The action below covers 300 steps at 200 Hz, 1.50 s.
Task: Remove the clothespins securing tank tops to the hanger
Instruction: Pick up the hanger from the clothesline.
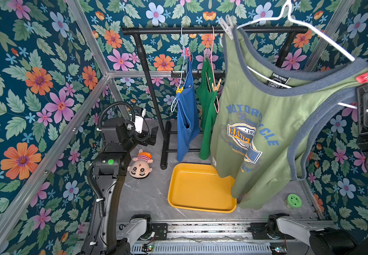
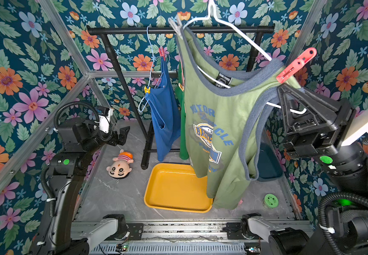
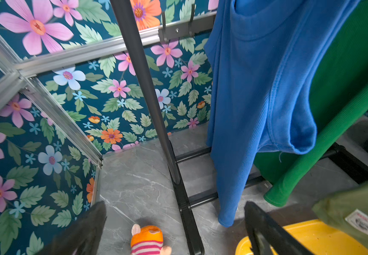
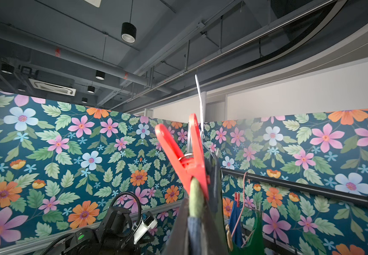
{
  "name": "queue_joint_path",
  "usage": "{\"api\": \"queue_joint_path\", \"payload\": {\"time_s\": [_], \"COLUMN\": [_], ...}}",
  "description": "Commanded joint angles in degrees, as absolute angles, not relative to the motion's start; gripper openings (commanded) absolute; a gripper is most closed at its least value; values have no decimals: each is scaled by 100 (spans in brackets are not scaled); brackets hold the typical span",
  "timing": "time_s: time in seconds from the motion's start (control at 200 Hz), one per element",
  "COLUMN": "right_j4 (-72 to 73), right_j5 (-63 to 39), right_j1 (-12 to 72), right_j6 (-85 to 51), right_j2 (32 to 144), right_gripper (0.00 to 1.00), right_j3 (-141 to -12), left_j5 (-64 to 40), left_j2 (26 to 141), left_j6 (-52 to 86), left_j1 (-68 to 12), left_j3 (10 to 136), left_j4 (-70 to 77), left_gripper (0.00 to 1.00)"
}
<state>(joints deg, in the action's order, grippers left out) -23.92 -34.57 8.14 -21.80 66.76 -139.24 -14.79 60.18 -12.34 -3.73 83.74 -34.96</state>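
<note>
Big olive tank top (image 2: pixel 236 114), red clothespin (image 2: pixel 296 65) pinching its strap

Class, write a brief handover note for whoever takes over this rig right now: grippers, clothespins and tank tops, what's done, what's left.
Left gripper: open, empty, held well above the table.
Right gripper: shut on the olive tank top at its shoulder, just under a red clothespin; its white hanger appears lifted off the rail.
Blue tank top and green tank top hang on the rail, pins on.
Done: no pin visibly off; yellow tray empty.
Left: every pin, probably that red one first.
</note>
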Motion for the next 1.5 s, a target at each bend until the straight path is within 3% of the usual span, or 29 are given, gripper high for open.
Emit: {"api": "queue_joint_path", "payload": {"time_s": [0.0, 0.265, 0.595, 0.94, 1.26, 1.495], "right_j4": [-1633, -837, 210, 1369, 1744, 2345], "right_j5": [-3849, -4235, -4623, -4904, -4994, -4944], "right_j1": [820, 818, 820, 817, 822, 822], "right_j6": [-2819, -3908, -4888, -5779, -6748, -7057], "right_j2": [6757, 7073, 7267, 7469, 8302, 8093], "right_gripper": [0, 0, 0, 0, 0, 0], "right_j3": [-13981, -13917, -13350, -12636, -13899, -13179], "left_j5": [-1333, -578, 2, -107, -72, -73], "left_j2": [5893, 5379, 5370, 5390, 5267, 5225], "left_j6": [-1315, -1408, -1439, -1323, -1268, -1253], "left_j1": [-369, -369, -367, -360, -353, -334], "left_j3": [8464, 8412, 9241, 9565, 9237, 9132], "left_j4": [-3655, -3481, -3762, -3851, -3711, -3674], "left_gripper": [100, 100, 100, 100, 100, 100]}}
